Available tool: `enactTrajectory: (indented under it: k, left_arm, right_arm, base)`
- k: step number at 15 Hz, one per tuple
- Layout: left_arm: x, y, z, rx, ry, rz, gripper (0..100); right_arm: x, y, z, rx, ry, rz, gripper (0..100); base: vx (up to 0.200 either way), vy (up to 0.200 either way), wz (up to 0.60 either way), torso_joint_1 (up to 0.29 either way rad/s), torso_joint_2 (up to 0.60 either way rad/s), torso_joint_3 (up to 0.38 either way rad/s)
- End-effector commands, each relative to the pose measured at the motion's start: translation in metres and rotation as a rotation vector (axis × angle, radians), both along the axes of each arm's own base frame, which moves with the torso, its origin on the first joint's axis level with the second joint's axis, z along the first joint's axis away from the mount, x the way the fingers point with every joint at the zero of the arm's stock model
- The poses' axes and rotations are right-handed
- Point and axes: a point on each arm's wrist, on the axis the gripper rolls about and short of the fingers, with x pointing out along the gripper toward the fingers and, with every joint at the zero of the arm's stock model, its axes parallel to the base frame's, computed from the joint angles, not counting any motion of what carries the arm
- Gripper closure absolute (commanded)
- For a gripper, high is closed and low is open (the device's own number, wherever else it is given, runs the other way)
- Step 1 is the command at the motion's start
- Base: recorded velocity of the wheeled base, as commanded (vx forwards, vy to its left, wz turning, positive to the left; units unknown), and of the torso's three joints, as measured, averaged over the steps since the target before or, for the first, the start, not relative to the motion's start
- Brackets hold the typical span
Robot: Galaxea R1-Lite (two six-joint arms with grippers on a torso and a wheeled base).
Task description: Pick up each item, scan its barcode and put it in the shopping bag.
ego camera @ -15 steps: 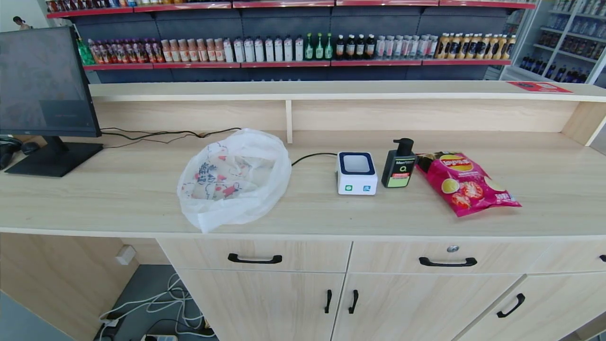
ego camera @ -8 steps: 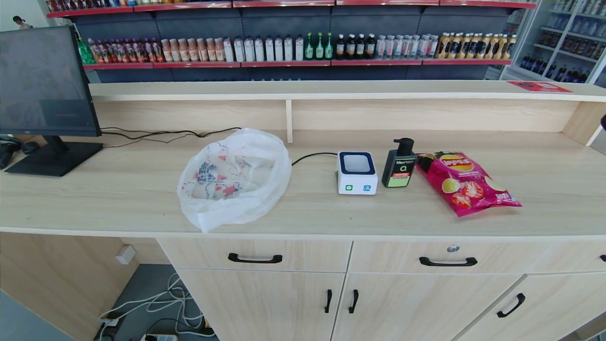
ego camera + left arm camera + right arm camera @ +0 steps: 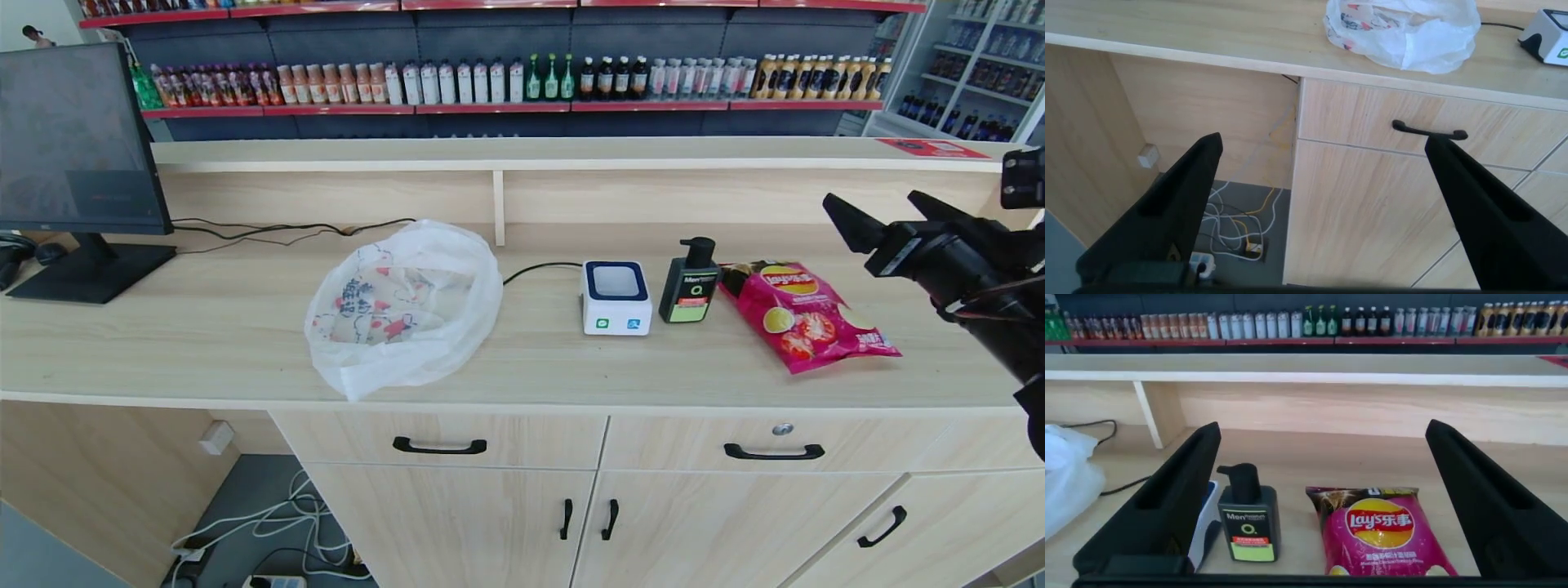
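Right gripper spread, right of chip bag; left gripper spread; shopping bag contents unclear.

Left to right: bag, scanner, bottle, chips

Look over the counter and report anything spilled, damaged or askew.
Nothing stands out. The pump bottle stands upright beside the scanner, the chips bag lies flat next to the bottle, and the shopping bag sits slumped on the counter. No spill shows.
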Motion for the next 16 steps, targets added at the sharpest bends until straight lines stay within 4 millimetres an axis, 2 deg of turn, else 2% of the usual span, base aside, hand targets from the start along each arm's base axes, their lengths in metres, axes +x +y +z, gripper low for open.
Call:
enactTrajectory:
  k: [1, 3, 9, 12, 14, 16]
  left_arm:
    - [0.0, 0.0, 0.0, 0.0, -0.001, 0.001, 0]
    - [0.0, 0.0, 0.0, 0.0, -0.001, -0.001, 0]
    - [0.0, 0.0, 0.0, 0.0, -0.001, 0.001, 0]
    - [0.0, 0.0, 0.0, 0.0, -0.001, 0.001, 0]
    - [0.0, 0.0, 0.0, 0.0, -0.001, 0.001, 0]
    - [0.0, 0.0, 0.0, 0.0, -0.001, 0.001, 0]
  right_arm:
    - [0.054, -0.012, -0.069, -0.005, 0.089, 0.007, 0]
    - [0.062, -0.029, -0.085, -0.012, 0.089, -0.009, 0]
    - [0.068, -0.035, -0.096, 0.006, 0.115, 0.043, 0]
    - [0.084, -0.027, -0.096, -0.003, 0.084, 0.066, 0]
    - [0.088, -0.013, -0.096, -0.01, 0.083, 0.097, 0]
    - [0.089, -0.011, -0.103, -0.011, 0.104, 0.101, 0]
  base:
    - [0.0, 0.0, 0.0, 0.0, 0.0, 0.0]
    - [0.0, 0.0, 0.0, 0.0, 0.0, 0.0]
    - [0.0, 0.0, 0.0, 0.0, 0.0, 0.0]
    - [0.0, 0.0, 0.0, 0.0, 0.0, 0.0]
    - [0.0, 0.0, 0.0, 0.0, 0.0, 0.0]
    - [0.0, 0.0, 0.0, 0.0, 0.0, 0.0]
